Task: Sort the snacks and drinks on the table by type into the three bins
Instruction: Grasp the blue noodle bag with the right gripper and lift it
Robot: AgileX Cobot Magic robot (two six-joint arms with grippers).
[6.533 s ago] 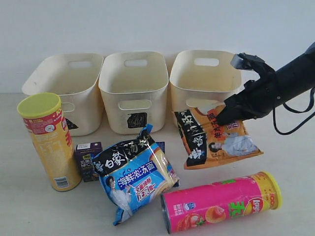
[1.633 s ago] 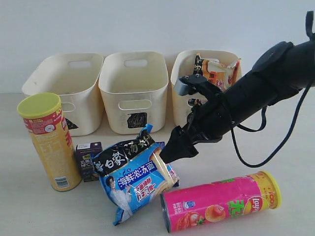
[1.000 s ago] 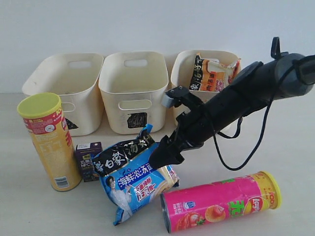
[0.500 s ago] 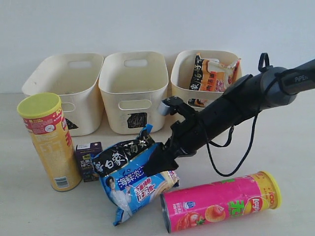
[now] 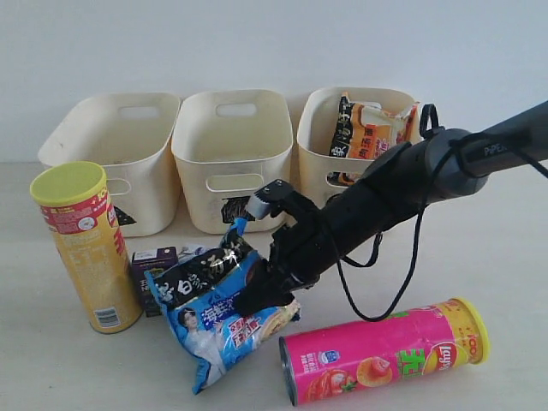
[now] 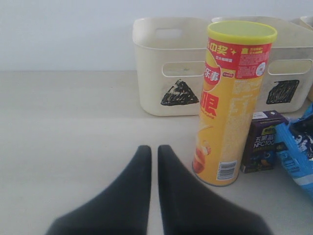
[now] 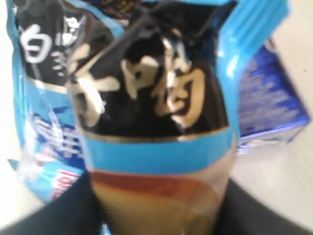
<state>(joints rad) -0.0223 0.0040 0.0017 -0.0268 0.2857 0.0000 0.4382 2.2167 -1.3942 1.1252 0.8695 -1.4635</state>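
My right gripper [image 5: 261, 295] reaches across the middle and is closing on the blue-white noodle packet [image 5: 214, 308], whose crinkled end bulges between the dark fingers [image 7: 63, 210] in the right wrist view. The orange-black packet [image 5: 372, 128] sits in the right bin [image 5: 318, 145]. The yellow tube [image 5: 86, 248] stands upright at the left, with the dark purple carton [image 5: 147, 272] beside it. The pink tube [image 5: 385, 351] lies on its side in front. A blue carton [image 7: 274, 103] shows behind the packet. My left gripper [image 6: 154, 149] hovers shut over the table [image 6: 73, 122], short of the yellow tube [image 6: 230, 103].
The triangle bin [image 5: 111, 145] and the square bin [image 5: 231, 145] stand at the back, against a white wall, with nothing showing inside them. The right arm and its cable [image 5: 402, 274] hang over the table [image 5: 505, 257] in front of the right bin.
The orange-black packet went from the right gripper into the right bin. The right arm then swung down and left onto the blue-white packet, which has crumpled and shifted left.
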